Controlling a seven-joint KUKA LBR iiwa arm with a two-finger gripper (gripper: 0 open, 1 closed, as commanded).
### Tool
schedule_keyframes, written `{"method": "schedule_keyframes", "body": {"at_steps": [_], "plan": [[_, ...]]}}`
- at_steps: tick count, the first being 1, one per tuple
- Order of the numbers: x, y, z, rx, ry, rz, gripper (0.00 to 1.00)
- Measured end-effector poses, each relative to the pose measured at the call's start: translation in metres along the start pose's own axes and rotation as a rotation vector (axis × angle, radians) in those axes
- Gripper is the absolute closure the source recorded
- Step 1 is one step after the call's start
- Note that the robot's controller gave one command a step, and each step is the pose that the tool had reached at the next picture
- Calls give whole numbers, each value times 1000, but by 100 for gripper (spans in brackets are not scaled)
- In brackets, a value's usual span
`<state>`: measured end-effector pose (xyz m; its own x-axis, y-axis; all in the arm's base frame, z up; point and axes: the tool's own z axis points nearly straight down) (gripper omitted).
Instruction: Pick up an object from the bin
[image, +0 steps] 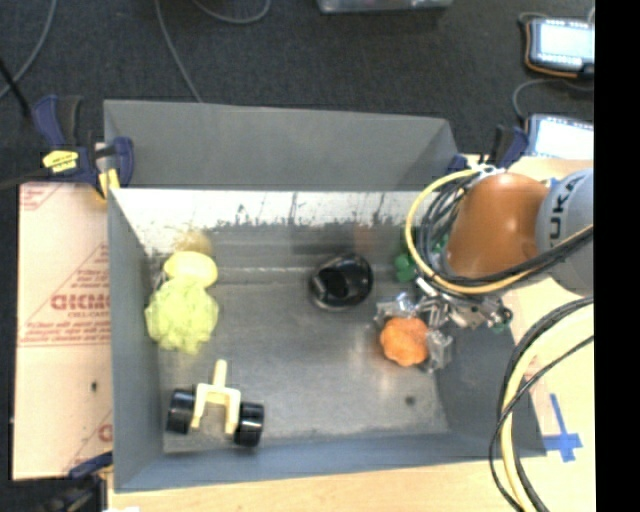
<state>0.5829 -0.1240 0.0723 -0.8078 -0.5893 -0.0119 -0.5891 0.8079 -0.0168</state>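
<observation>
Metal fingers of the gripper are spread apart, one on each side of a lumpy, matte orange blob on the right of the bin floor, not clamped. Glossy black rounded thing nearby; fuzzy yellow-green clump far left.

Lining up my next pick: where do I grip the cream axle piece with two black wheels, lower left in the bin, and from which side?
Take the cream plastic stem jutting out between the two black wheels, from straight above, closing across its narrow width. The round wheels would probably roll; the slim stem lies clear.
</observation>
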Motion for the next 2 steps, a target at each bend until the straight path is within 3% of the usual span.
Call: {"method": "schedule_keyframes", "body": {"at_steps": [2], "plan": [[0,0,0,0,0,-1,100]]}}
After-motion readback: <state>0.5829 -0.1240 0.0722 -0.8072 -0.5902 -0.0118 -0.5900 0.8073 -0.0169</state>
